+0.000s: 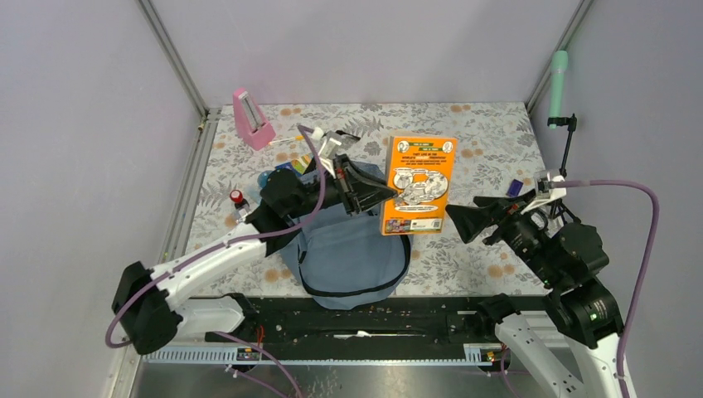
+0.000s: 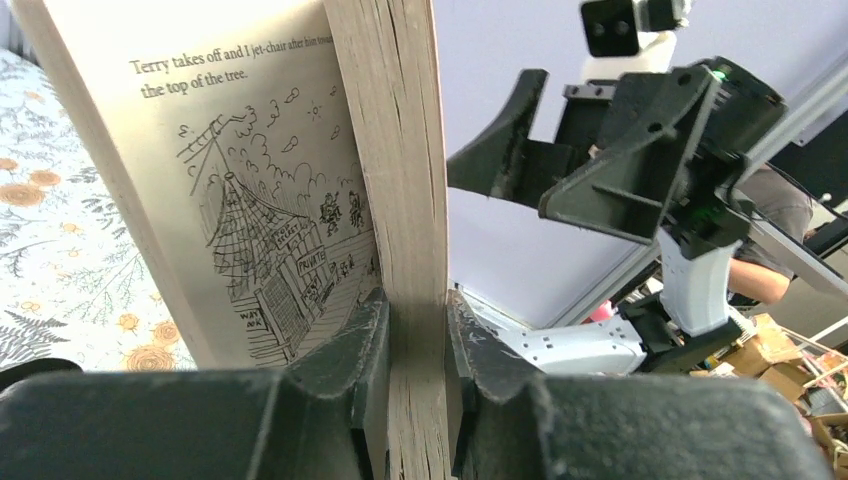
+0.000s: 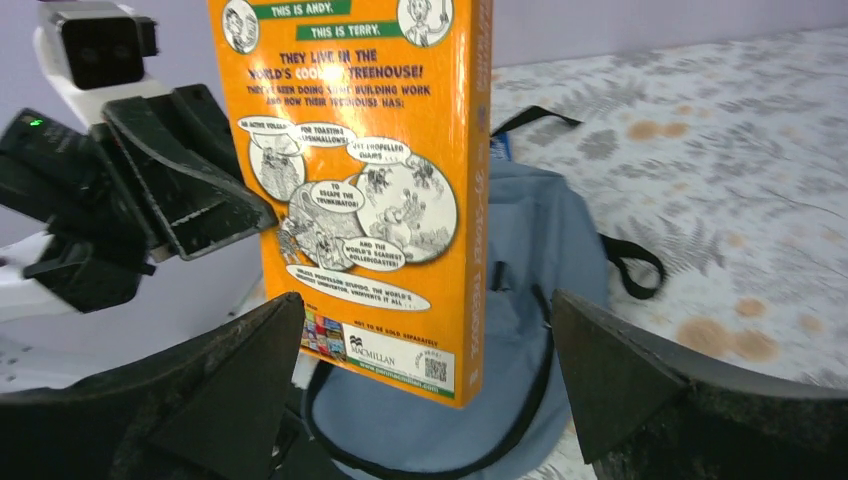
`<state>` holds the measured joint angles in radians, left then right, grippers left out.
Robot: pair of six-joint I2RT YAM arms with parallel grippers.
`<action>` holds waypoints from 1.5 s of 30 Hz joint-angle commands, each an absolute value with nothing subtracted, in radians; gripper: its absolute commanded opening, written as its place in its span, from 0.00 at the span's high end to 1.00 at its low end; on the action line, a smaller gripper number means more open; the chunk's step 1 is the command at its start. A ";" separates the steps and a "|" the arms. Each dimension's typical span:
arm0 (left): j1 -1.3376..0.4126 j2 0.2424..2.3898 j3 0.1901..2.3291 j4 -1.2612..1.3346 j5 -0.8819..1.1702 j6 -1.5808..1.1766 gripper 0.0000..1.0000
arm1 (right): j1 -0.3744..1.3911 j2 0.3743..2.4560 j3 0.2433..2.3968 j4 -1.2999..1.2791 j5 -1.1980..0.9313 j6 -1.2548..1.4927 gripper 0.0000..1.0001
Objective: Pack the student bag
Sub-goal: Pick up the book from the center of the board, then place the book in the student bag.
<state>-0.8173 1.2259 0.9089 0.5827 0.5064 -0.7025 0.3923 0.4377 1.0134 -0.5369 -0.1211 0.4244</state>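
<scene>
From above, the student bag (image 1: 348, 257) lies flat on the floral worktop (image 1: 489, 141), close in front of the arm bases and slightly left of the middle. An orange book (image 1: 419, 184) overlaps the bag's far right edge. The left gripper (image 1: 383, 192) reaches across the bag's far end and pinches the book's left edge. The right gripper (image 1: 460, 224) sits just right of the bag with its jaws spread wide and empty, pointing at the book's lower corner. Left of the bag stands a small red-capped bottle (image 1: 238, 199). Beyond the bag's far left corner stands a pink wedge-shaped object (image 1: 251, 120).

From the left wrist, the left gripper (image 2: 415, 330) is narrowed onto the book (image 2: 390, 150), one finger on each side of the thick page block. The cover hangs slightly open and shows a page with a treehouse drawing. The right gripper (image 2: 560, 170) hangs beyond the book, spread apart and holding nothing.

From the right wrist, the right gripper (image 3: 425, 300) stands wide, its two fingers framing the book (image 3: 370, 180) without touching it. The book is upright, back cover facing the camera, and the left gripper (image 3: 250, 215) grips its left edge. The bag (image 3: 520, 260) lies on the worktop behind and below the book, with a black strap (image 3: 630, 265) looping out from its right side.
</scene>
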 commanded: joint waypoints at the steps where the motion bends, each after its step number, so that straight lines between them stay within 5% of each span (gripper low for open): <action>1: -0.798 1.072 0.861 0.631 0.508 -0.642 1.00 | 0.390 0.426 0.963 -0.273 -0.346 0.479 0.00; 22: -0.788 0.903 0.752 0.815 0.591 -0.822 1.00 | 0.390 0.609 0.878 0.087 -0.742 0.702 0.01; 45: -0.788 0.955 0.750 0.879 0.604 -0.841 1.00 | 0.423 0.725 0.853 0.277 -0.897 0.886 0.37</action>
<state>-0.7918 0.9627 0.7284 0.7216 0.6060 -0.8280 0.4118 0.7242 0.8528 0.2234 -0.8589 0.8780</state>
